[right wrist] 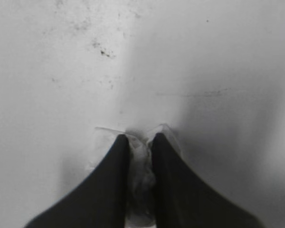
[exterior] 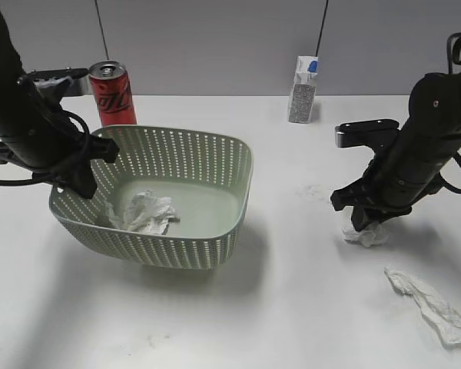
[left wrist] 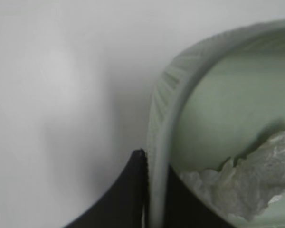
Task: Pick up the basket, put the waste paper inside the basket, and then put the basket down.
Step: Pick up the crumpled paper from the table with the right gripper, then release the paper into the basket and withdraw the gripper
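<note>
The pale green slotted basket (exterior: 215, 165) hangs tilted above the table, its left rim (left wrist: 157, 142) pinched in my left gripper (exterior: 83, 178), which is shut on it (left wrist: 154, 164). One crumpled white paper wad (exterior: 144, 213) lies inside the basket and shows in the left wrist view (left wrist: 242, 183). My right gripper (exterior: 365, 224) is down at the table, closing on a second white wad (exterior: 371, 234), which sits between its fingers (right wrist: 140, 142) in the right wrist view (right wrist: 141, 166). A third, longer wad (exterior: 434, 307) lies on the table at the front right.
A red soda can (exterior: 112, 94) stands behind the basket at the back left. A small white-and-blue carton (exterior: 303, 90) stands at the back, right of centre. The white table (exterior: 292, 307) has faint dark specks near the right gripper.
</note>
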Controlling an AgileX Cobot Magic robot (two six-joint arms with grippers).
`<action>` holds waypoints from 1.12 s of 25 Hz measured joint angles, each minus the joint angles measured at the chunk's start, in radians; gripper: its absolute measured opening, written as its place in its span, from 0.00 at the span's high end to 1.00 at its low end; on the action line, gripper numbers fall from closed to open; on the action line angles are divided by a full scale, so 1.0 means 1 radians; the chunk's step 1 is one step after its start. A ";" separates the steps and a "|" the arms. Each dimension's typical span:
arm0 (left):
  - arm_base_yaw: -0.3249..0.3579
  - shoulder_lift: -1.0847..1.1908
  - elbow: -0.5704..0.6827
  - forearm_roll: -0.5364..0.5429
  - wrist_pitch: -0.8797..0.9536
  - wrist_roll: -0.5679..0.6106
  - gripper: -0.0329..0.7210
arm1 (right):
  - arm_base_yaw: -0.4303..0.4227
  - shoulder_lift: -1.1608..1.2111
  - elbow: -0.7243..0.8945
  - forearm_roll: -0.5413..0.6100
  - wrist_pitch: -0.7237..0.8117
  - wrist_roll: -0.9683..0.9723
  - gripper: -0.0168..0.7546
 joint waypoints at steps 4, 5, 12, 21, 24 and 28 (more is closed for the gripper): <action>0.000 0.002 0.000 0.000 -0.006 0.000 0.95 | 0.001 -0.036 -0.005 0.077 0.023 -0.040 0.94; 0.000 0.003 0.000 0.001 -0.006 0.000 0.95 | 0.006 -0.066 -0.010 0.122 0.026 -0.077 0.95; 0.000 0.005 0.000 0.002 -0.006 0.000 0.95 | 0.185 -0.303 -0.120 0.359 -0.079 -0.306 0.96; 0.000 0.005 0.001 0.002 -0.006 0.000 0.95 | 0.432 -0.196 -0.152 0.379 -0.247 -0.365 0.62; 0.000 0.005 0.001 0.003 -0.004 0.000 0.95 | 0.442 -0.159 -0.154 0.381 -0.242 -0.362 0.23; 0.000 0.005 0.001 0.003 0.005 0.000 0.95 | 0.413 -0.190 -0.197 0.272 -0.189 -0.267 0.20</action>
